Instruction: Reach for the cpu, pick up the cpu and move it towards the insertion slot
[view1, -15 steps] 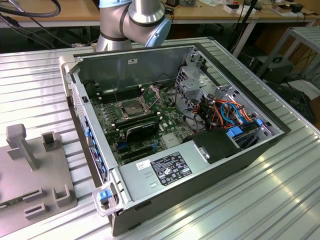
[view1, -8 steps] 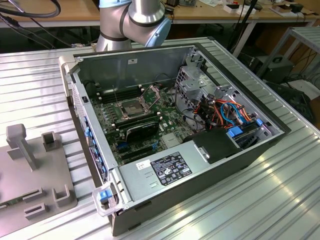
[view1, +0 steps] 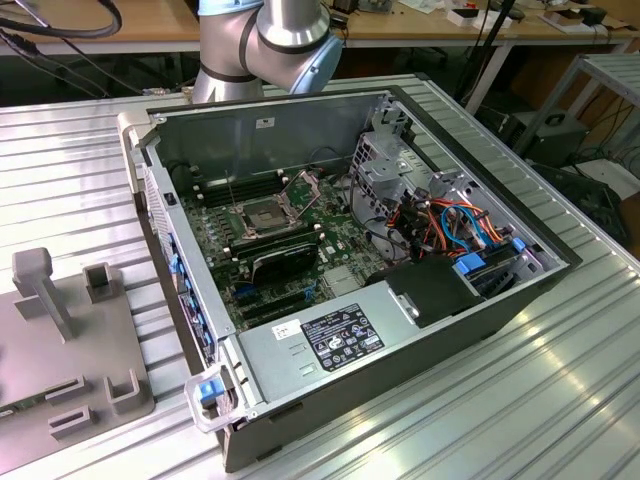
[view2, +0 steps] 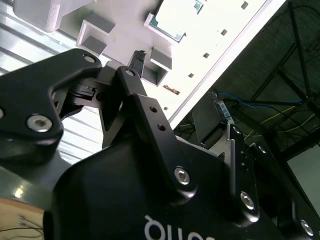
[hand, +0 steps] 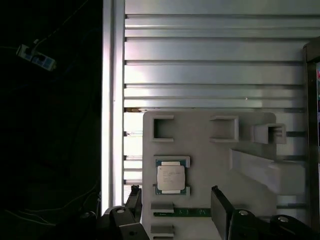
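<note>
The cpu (hand: 171, 177), a pale silver square chip, lies flat in a small grey cradle on the grey fixture plate (hand: 210, 165). My gripper (hand: 175, 192) hangs above it, open, and its two black fingers (hand: 133, 199) stand wider apart than the chip, touching nothing. The second wrist view catches one black fingertip (view2: 138, 58) below the cpu's (view2: 169, 26) edge. The insertion slot (view1: 262, 216), a silver-framed socket with a dark centre and its flap raised, sits on the green board inside the open computer case in the exterior view. The arm (view1: 262, 38) rises behind the case.
The grey fixture plate (view1: 60, 400) with upright holders lies at the exterior view's left, on the ribbed metal table (view1: 520, 400). A black card (view1: 285, 262) and bundled cables (view1: 450, 222) sit inside the case near the socket. A green strip (hand: 182, 213) lies on the plate beside the chip.
</note>
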